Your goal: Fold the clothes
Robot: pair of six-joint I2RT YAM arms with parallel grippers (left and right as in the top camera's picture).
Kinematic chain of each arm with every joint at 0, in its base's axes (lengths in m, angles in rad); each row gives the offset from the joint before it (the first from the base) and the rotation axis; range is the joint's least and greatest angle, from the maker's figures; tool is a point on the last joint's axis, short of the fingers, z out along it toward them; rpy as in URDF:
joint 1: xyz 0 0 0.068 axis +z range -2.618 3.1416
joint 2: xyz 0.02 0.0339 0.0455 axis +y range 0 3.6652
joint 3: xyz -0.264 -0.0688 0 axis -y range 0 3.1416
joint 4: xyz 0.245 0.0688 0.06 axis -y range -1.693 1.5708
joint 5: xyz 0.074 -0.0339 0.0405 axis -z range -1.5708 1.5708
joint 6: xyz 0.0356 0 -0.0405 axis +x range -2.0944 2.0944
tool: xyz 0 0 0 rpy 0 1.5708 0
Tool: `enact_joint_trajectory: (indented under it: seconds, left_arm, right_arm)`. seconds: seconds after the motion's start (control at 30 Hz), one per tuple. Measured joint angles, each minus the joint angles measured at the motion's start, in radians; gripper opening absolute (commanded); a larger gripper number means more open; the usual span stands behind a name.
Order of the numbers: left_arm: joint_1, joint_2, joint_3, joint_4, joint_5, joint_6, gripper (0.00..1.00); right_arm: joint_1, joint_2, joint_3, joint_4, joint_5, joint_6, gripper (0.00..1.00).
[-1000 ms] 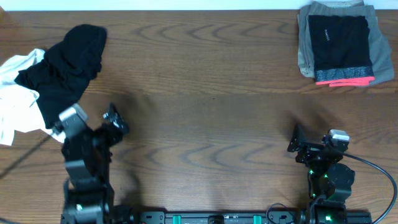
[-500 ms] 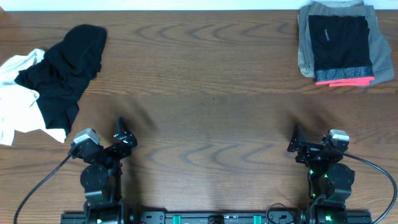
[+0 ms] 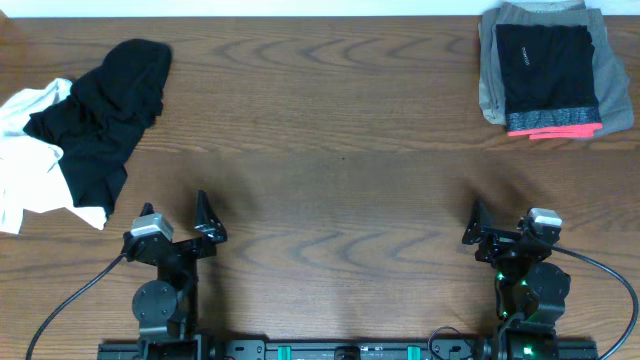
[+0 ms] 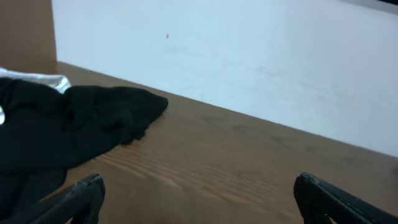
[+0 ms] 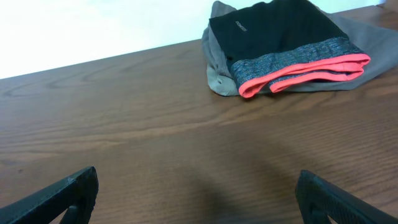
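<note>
Left gripper (image 4: 199, 205) and right gripper (image 5: 199, 202) both spread wide, holding nothing, well above the table (image 3: 340, 150) near its front edge. Black trousers (image 3: 545, 70) (coral waistband) lie folded on grey shorts (image 3: 488, 85) at the far right corner; black garment (image 3: 105, 110) sits crumpled over white T-shirt (image 3: 25, 165), far left.

Black arms (image 3: 160, 300), grey wrist blocks (image 3: 147, 229), green lights (image 3: 504, 279).

Robot lab bench: wood-grain table (image 3: 340, 150), bare white wall (image 4: 249, 56), cabled arms (image 3: 160, 295) at edge.
</note>
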Motion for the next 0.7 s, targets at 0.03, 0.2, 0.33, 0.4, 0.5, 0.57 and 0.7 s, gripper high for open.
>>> enact_joint_trajectory:
  seconds: [0.03,0.2,0.33,0.4,0.5,0.57,0.7]
  left_arm:
    - [-0.005,-0.001,0.0,-0.004,0.0,0.008,0.98]
    - [-0.022,-0.002,-0.001,-0.016,0.0,0.031,0.98]
    - [-0.024,-0.027,-0.032,-0.014,0.0,0.035,0.98]
    - [-0.024,-0.028,-0.047,-0.018,0.0,0.035,0.98]
    - [-0.027,-0.029,-0.049,-0.018,0.0,0.035,0.98]
    - [-0.027,-0.03,-0.049,-0.036,0.001,0.035,0.98]
    - [-0.028,-0.031,-0.033,-0.071,0.007,0.039,0.98]
  right_arm:
    - [0.0,0.0,0.0,0.0,0.0,0.0,0.99]
    - [0.0,0.0,0.0,0.0,0.0,0.0,0.99]
    - [0.0,0.0,0.0,0.0,0.0,0.0,0.99]
    - [0.0,0.0,0.0,0.0,0.0,0.0,0.99]
    - [0.0,0.0,0.0,0.0,0.0,0.0,0.99]
    - [0.0,0.0,0.0,0.0,0.0,0.0,0.99]
    - [0.0,0.0,0.0,0.0,0.0,0.0,0.99]
